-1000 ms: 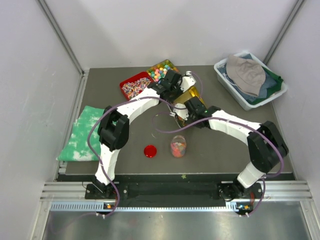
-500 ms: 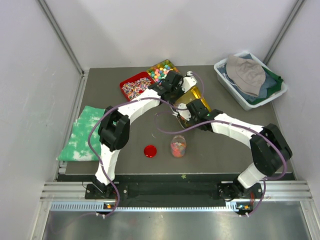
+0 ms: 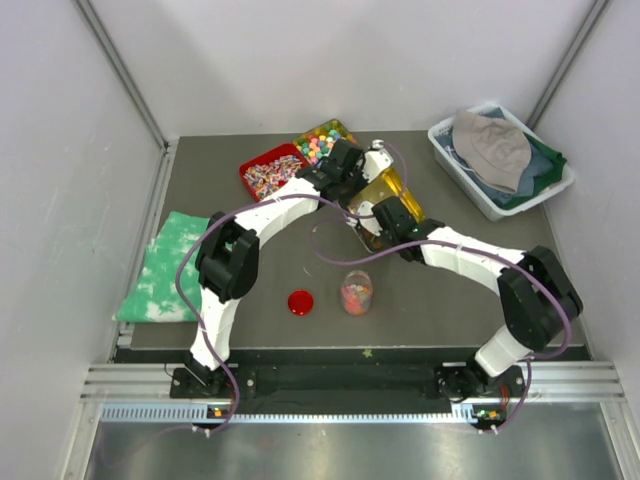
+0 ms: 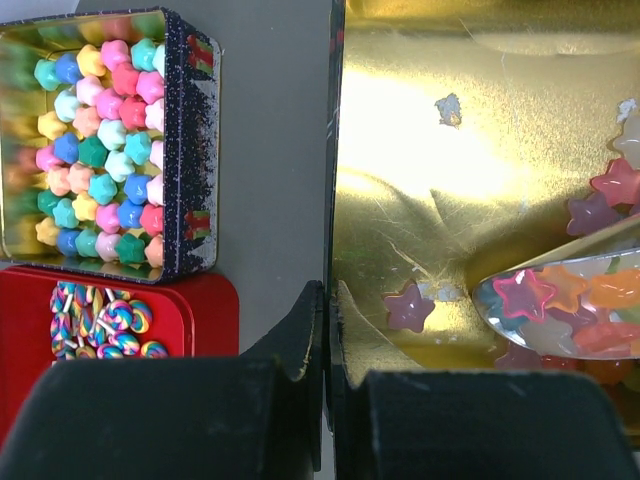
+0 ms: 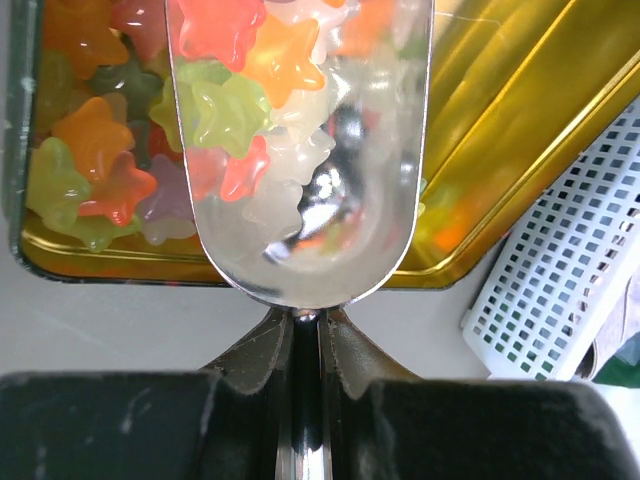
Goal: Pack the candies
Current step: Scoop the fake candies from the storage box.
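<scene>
Gold tin (image 4: pixel 480 150), far centre of table (image 3: pixel 440 300): holds the candies (image 5: pixel 90 170), small glossy star-shaped jellies in orange, red and yellow-green, heaped at one end.

Grippers:
- The tin's thin side wall is pinched by the left gripper (image 4: pixel 325 340), fingers fully closed on it.
- The right gripper (image 5: pixel 305 330) is clamped on the handle of a shiny scoop (image 5: pixel 310 200); the bowl is over the tin and carries a layer of candies.

The jar (image 3: pixel 356 292) stands near centre, open and part-filled with like pieces; the red lid (image 3: pixel 300 302) lies just left of it.

Judgement: pieces are light, soft and slick, likely to roll or cling, and too small to pinch singly. Move them by scoop only, held at the handle, bowl level until over the jar. The jar mouth looks narrow, so spills are likely.
</scene>
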`<action>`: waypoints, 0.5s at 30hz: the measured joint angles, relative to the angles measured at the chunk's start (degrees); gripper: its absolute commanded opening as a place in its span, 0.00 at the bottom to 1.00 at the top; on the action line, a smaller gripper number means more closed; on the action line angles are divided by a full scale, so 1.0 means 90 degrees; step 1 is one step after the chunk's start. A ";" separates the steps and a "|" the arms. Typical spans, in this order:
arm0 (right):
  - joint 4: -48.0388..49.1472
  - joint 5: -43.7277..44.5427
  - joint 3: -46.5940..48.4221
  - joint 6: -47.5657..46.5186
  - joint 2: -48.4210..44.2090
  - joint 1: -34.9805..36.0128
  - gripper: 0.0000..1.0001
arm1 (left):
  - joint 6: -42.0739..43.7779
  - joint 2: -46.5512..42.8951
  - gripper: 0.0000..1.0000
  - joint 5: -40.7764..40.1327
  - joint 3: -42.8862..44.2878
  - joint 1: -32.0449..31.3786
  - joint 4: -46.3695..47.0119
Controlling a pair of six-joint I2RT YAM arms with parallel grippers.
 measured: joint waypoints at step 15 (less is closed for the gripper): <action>0.0141 -0.0347 0.0000 0.0226 0.0015 -0.0255 0.00 | -0.0058 -0.0066 0.00 -0.0005 -0.0243 0.0019 0.0022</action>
